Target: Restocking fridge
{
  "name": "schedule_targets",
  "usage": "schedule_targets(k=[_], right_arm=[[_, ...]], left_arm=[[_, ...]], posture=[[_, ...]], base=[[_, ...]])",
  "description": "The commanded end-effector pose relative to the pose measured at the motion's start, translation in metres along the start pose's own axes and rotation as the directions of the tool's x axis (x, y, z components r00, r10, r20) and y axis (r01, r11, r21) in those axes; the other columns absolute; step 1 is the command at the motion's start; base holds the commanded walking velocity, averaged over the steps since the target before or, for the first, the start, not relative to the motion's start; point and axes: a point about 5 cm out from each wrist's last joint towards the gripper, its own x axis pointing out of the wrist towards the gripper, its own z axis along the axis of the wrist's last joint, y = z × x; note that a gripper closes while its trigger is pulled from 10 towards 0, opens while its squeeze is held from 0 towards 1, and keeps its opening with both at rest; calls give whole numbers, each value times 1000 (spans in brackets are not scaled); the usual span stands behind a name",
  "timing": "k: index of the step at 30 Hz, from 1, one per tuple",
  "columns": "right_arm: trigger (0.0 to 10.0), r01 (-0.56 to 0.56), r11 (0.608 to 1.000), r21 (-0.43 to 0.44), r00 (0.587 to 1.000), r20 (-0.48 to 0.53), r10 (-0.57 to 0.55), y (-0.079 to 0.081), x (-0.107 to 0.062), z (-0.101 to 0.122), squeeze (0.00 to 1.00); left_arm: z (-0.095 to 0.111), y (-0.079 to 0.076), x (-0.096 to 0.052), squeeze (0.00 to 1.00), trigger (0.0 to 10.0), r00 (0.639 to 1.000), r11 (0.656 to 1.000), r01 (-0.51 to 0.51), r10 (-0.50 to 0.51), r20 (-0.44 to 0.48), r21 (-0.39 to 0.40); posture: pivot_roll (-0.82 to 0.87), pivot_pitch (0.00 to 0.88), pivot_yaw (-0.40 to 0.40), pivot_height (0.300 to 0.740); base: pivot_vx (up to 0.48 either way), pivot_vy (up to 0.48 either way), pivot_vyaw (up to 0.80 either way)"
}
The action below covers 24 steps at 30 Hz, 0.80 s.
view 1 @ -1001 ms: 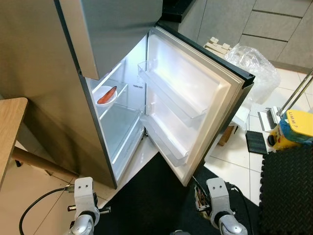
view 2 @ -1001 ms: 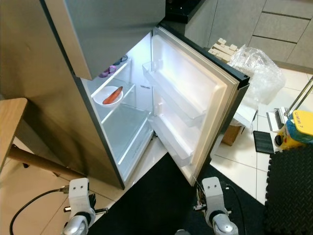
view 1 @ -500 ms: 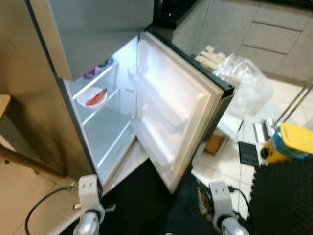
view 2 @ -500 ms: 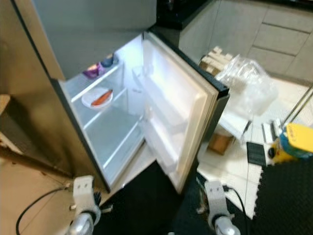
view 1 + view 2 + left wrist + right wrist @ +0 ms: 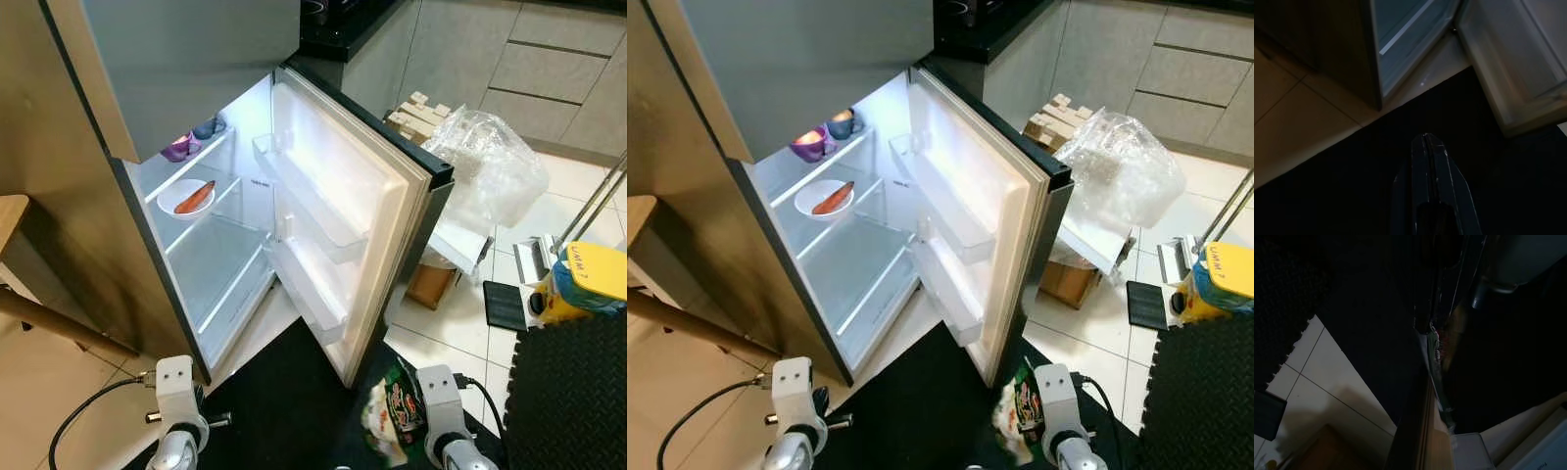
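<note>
The fridge stands with its lower door swung wide to the right, and the door racks hold nothing. A white bowl with an orange-red piece of food sits on a middle shelf. Purple and blue mugs sit on the shelf above. Low at the front right, beside my right wrist, hangs a green and white food packet. My right gripper is shut on the packet's edge. My left gripper is shut on nothing, low over the black mat.
A black mat lies before the fridge. A wooden table edge juts in at the left. To the right are a clear plastic bag, a cardboard box, a yellow and blue machine and black foam tiles.
The camera has shifted, so the fridge's upper shelf now shows. The packet has come up into view beside my right wrist.
</note>
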Motion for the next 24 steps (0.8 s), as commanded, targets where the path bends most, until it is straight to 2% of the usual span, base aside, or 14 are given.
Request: schedule_targets(k=[1,7,14,20,21,22,24], right_arm=[[10000,13,1000,-9,1000,9,-13,-4,0,1,0],[10000,16,1000,-9,1000,9,-16,-6,-1,1,0],[10000,17,1000,-15,1000,11,-17,-7,-1,0,0],[10000,20,1000,-16,1000,24,-20,-9,-2,1,0],[10000,44,999,6,998,35,-44,-15,-2,2,0],[10000,44,999,6,998,35,-44,-15,-2,2,0],[10000,69,997,28,996,47,-70,-21,-1,6,0]], left_arm=[[-3,0,-1,0,10000,1000,1000,-5,5,-9,0],[0,1,0,0,10000,999,999,-33,33,9,-17],[13,2,4,0,10000,997,999,-30,32,74,-30],[34,-2,12,0,10000,990,999,7,-12,139,39],[52,-12,21,0,10000,986,993,62,-76,150,101],[52,-12,21,0,10000,986,993,62,-76,150,101],[65,-22,28,0,10000,979,983,116,-138,152,144]], posture=[[-156,97,-13,740],[-157,96,-17,740],[-162,95,-18,740],[-167,98,-21,740],[-167,104,-22,740],[-167,104,-22,740],[-168,112,-21,740]], base=[[0,-480,0],[0,0,0],[0,0,0],[0,0,0],[0,0,0],[0,0,0],[0,0,0]])
